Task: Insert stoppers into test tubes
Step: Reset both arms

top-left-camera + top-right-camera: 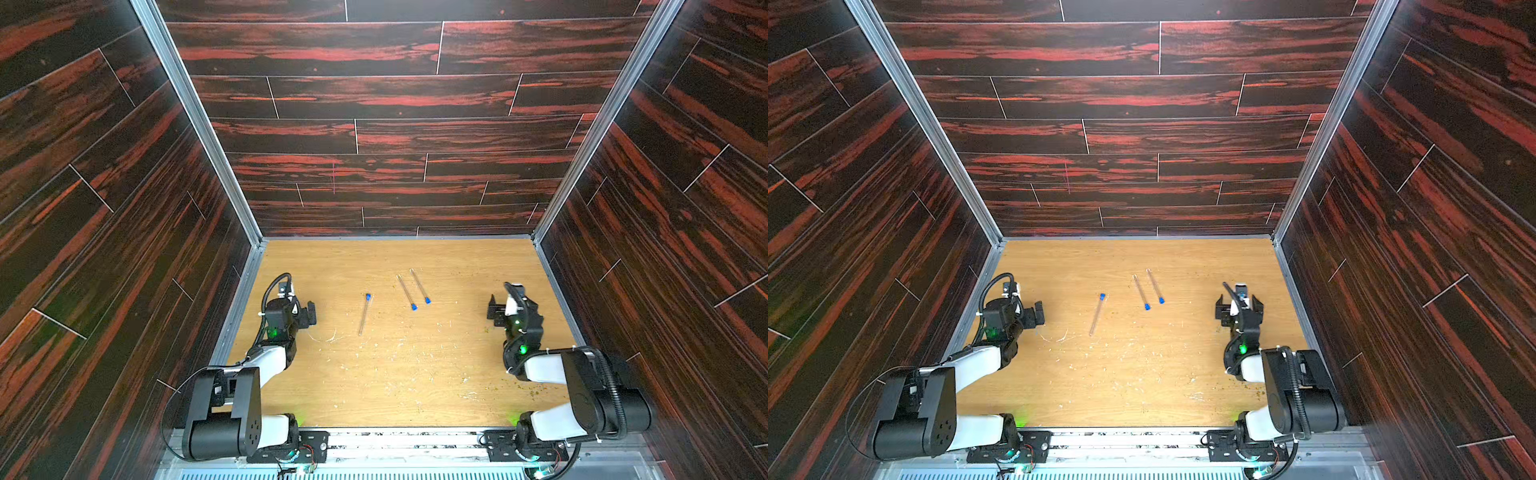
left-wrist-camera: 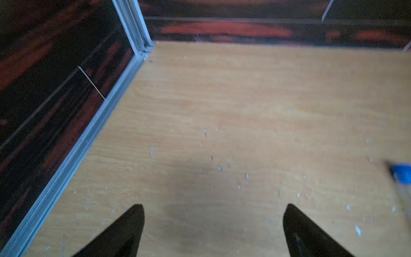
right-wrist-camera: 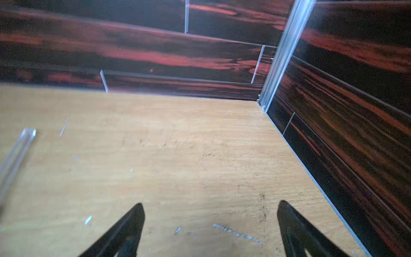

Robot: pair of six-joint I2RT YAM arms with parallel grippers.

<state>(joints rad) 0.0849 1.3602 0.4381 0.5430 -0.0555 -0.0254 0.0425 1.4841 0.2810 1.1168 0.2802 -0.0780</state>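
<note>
At the middle of the table (image 1: 419, 399), all 3 test tubes (image 1: 406, 291) lie flat, each w/ a blue stopper (image 1: 414, 306) at one end. They're prob. seated, tho too small to be sure. Two lie parallel, just beside each other. The third tube (image 1: 365, 316) sits apart, toward the left arm. The left gripper (image 1: 309, 312) & right gripper (image 1: 496, 309) sit near the side walls, jaws spread wide, nothing held. That reads as job done, arms clear. Tubes: slim clear cylinders, likely roll-prone. Stoppers: tiny plugs. Tabletop: pale wood grain w/ whitish specks (image 1: 399, 357).
</note>
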